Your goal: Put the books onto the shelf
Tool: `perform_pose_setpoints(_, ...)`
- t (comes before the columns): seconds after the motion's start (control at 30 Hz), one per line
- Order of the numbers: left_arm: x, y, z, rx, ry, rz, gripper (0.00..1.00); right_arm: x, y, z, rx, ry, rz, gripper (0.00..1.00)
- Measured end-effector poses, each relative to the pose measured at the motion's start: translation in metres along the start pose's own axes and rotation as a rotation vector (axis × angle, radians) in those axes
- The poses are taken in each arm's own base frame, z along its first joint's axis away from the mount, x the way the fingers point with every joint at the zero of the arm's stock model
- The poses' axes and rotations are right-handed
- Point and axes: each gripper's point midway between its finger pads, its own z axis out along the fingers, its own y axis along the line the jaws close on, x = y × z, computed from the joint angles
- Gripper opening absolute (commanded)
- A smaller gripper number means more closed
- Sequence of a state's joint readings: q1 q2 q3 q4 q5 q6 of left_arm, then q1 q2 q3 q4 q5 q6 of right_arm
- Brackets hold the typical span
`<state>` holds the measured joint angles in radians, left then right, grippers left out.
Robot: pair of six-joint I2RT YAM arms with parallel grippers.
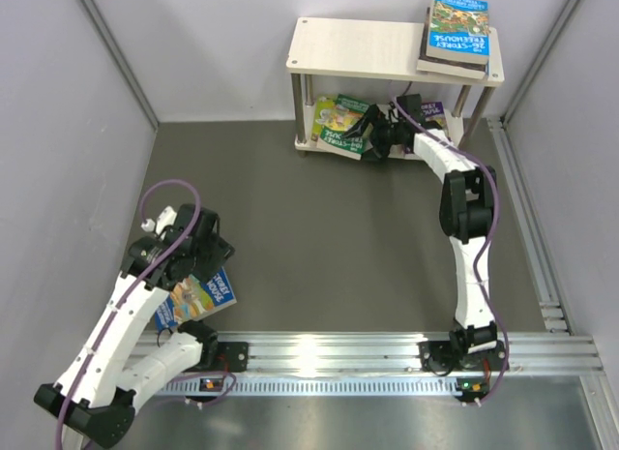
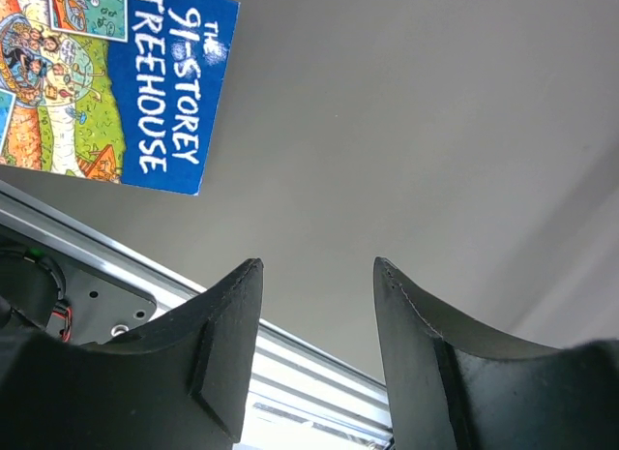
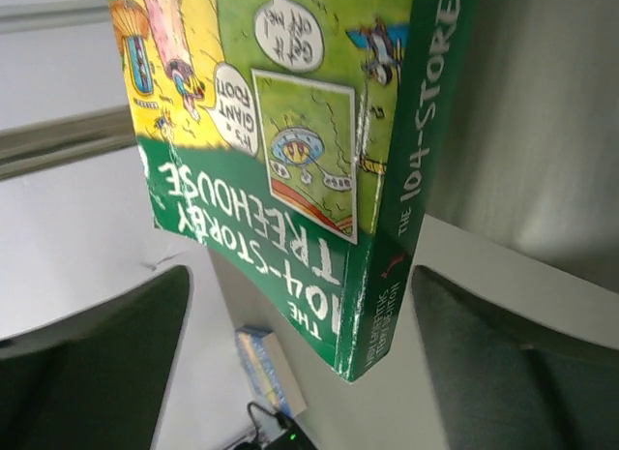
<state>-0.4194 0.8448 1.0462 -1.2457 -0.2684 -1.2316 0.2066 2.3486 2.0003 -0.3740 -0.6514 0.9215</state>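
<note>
Green book (image 3: 290,131) lies between the right hand's (image 3: 300,285) spread fingers.

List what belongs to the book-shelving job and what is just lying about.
Job:
- shelf
- stack of books on its top board
- green 104-Storey book under that board
- blue 91-Storey book on the table, by the left arm

Just there:
- aluminium rail at the near edge
- track along the right wall

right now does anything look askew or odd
The green book sits crooked on the shelf's lower tier, poking out front. The top stack seems to overhang the back edge. A blue book lies apart on the table.
</note>
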Motion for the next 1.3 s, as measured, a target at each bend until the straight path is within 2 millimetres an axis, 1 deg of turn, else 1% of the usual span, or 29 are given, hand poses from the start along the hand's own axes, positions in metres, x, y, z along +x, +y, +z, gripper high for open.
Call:
perform_pose_setpoints(0.1,0.002,0.000,0.001,0.005,0.007,0.000,0.54,-0.009,0.003,-0.004,0.026,-0.037,-0.027,0.72)
perform_pose_setpoints(0.2,0.003,0.002,0.000,0.014,0.010,-0.002,0.54,-0.017,0.005,-0.006,0.052,-0.075,-0.036,0.72)
perform_pose_setpoints(0.27,0.003,0.003,-0.001,0.021,0.008,-0.004,0.54,-0.019,0.001,-0.006,0.073,-0.088,-0.035,0.73)
perform_pose_setpoints(0.37,0.003,0.004,-0.004,0.029,0.004,-0.007,0.54,-0.020,-0.005,-0.006,0.103,-0.099,-0.036,0.81)
perform_pose_setpoints(0.4,0.003,0.005,-0.005,0.030,0.001,-0.007,0.55,-0.020,-0.007,-0.007,0.112,-0.101,-0.039,0.86)
perform_pose_setpoints(0.47,0.001,0.008,-0.007,0.028,-0.007,-0.008,0.55,-0.020,-0.010,-0.007,0.125,-0.102,-0.044,0.90)
perform_pose_setpoints(0.5,0.001,0.009,-0.007,0.028,-0.011,-0.008,0.55,-0.020,-0.010,-0.008,0.128,-0.100,-0.046,0.93)
perform_pose_setpoints(0.6,-0.001,0.011,-0.008,0.029,-0.022,-0.009,0.55,-0.019,-0.009,-0.012,0.140,-0.098,-0.055,0.99)
perform_pose_setpoints(0.73,-0.001,0.012,-0.008,0.022,-0.023,-0.004,0.55,-0.022,-0.010,-0.019,0.177,-0.122,-0.067,1.00)
perform_pose_setpoints(0.83,-0.001,0.011,-0.007,0.013,-0.020,0.003,0.55,-0.027,-0.005,-0.029,0.197,-0.161,-0.079,0.99)
perform_pose_setpoints(0.87,-0.001,0.011,-0.006,0.008,-0.018,0.007,0.55,-0.030,-0.003,-0.032,0.202,-0.176,-0.080,0.97)
perform_pose_setpoints(0.9,-0.001,0.011,-0.006,0.008,-0.018,0.009,0.55,-0.032,-0.002,-0.035,0.206,-0.190,-0.082,0.89)
perform_pose_setpoints(0.97,0.000,0.011,-0.005,0.003,-0.016,0.017,0.55,-0.034,-0.005,-0.037,0.216,-0.202,-0.072,0.79)
perform_pose_setpoints(1.0,0.000,0.012,-0.005,0.002,-0.015,0.021,0.55,-0.034,-0.007,-0.037,0.218,-0.209,-0.065,0.69)
perform_pose_setpoints(1.07,0.000,0.011,-0.004,-0.001,-0.014,0.025,0.55,-0.035,-0.011,-0.037,0.221,-0.223,-0.048,0.60)
perform_pose_setpoints(1.1,0.000,0.012,-0.004,-0.001,-0.014,0.026,0.54,-0.037,-0.011,-0.036,0.220,-0.233,-0.042,0.52)
perform_pose_setpoints(1.17,0.000,0.012,-0.004,-0.001,-0.015,0.027,0.55,-0.042,-0.008,-0.036,0.211,-0.259,-0.032,0.47)
perform_pose_setpoints(1.23,-0.001,0.011,-0.005,0.000,-0.015,0.027,0.55,-0.048,-0.004,-0.036,0.197,-0.286,-0.021,0.44)
perform_pose_setpoints(1.3,-0.001,0.011,-0.006,0.003,-0.017,0.026,0.55,-0.053,-0.002,-0.036,0.192,-0.307,-0.012,0.40)
